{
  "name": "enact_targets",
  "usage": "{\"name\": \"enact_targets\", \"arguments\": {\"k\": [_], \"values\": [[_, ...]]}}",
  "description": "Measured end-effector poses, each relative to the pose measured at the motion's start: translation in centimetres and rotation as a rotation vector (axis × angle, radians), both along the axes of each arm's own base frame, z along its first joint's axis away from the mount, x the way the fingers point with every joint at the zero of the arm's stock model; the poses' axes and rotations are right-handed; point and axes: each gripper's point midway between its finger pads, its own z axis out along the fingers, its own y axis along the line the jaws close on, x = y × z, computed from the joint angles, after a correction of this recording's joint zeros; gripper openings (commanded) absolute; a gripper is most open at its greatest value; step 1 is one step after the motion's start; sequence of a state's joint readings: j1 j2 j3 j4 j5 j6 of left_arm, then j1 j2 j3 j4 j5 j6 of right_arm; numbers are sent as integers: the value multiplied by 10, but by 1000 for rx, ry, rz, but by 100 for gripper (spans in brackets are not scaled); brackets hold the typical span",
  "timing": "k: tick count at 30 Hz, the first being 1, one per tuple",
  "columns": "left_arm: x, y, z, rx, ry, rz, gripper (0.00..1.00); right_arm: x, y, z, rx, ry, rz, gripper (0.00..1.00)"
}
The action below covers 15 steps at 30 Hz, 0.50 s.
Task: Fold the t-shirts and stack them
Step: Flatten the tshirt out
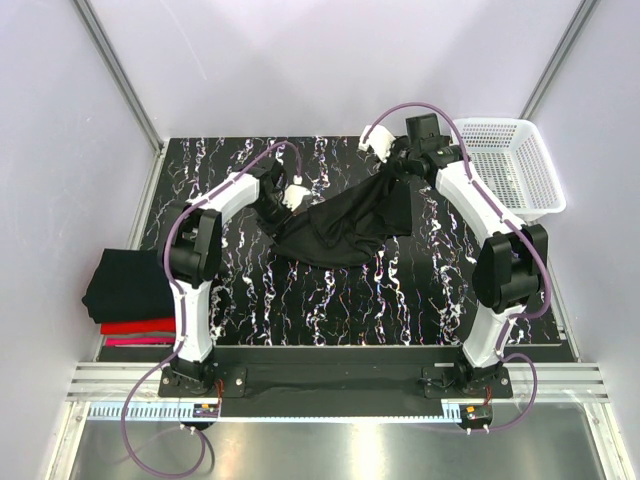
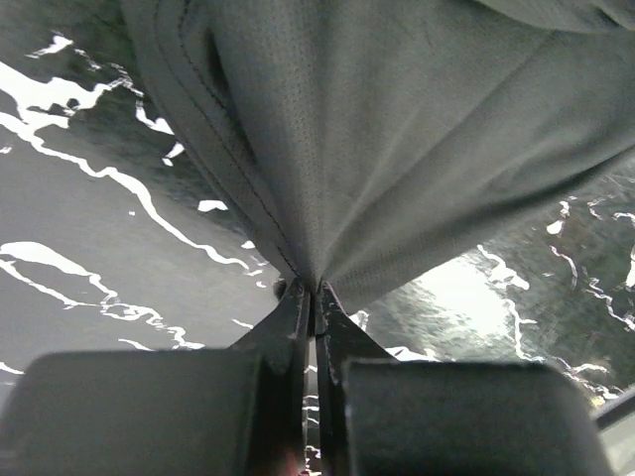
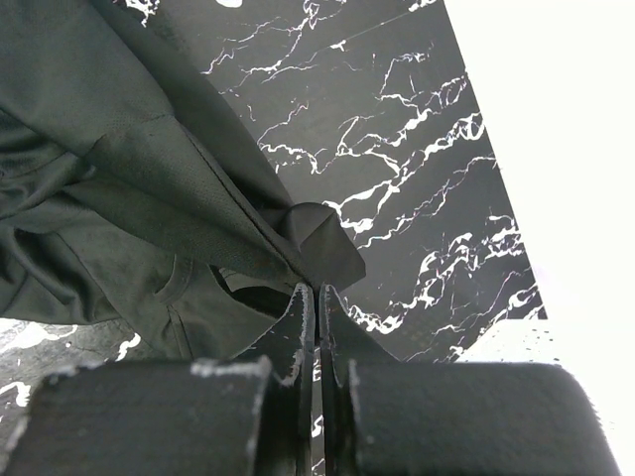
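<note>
**Black T-Shirt Stretched Between Two Closed Grippers**

The black marble-patterned table (image 1: pixel 330 300) fills the workspace. A black t-shirt (image 1: pixel 345 225) is bunched over its far middle and spans the gap between the two arms, sagging toward the table between them. At the table's left edge, beside the left arm, a stack of folded t-shirts (image 1: pixel 125 285) lies with a black one on top, a red one under it and a pink one at the bottom. A white mesh basket (image 1: pixel 548 190) sits at the far right corner, well apart from the stack. The left gripper (image 2: pixel 310 288) is clamped on a stitched edge of the black t-shirt, and the cloth fans out from its tips. The right gripper (image 3: pixel 316 290) is likewise pinched tight on a fold at the shirt's far right end.
</note>
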<state>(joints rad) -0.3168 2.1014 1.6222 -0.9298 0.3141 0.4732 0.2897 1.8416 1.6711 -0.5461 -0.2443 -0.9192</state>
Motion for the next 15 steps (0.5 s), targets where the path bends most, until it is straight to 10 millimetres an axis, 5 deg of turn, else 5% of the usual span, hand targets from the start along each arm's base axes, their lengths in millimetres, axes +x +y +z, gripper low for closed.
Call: {"name": "enact_targets", "arguments": {"k": [5, 9, 13, 15], "values": [[-6, -1, 7, -14, 30, -7, 0, 1, -6, -1, 12, 9, -29, 0], [2, 2, 32, -39, -16, 5, 0, 4, -17, -1, 5, 7, -66, 0], [17, 9, 102, -88, -206, -8, 0, -4, -39, 8, 15, -2, -128, 0], [17, 15, 159, -113, -371, -35, 0, -13, -55, 27, 47, -27, -176, 0]]}}
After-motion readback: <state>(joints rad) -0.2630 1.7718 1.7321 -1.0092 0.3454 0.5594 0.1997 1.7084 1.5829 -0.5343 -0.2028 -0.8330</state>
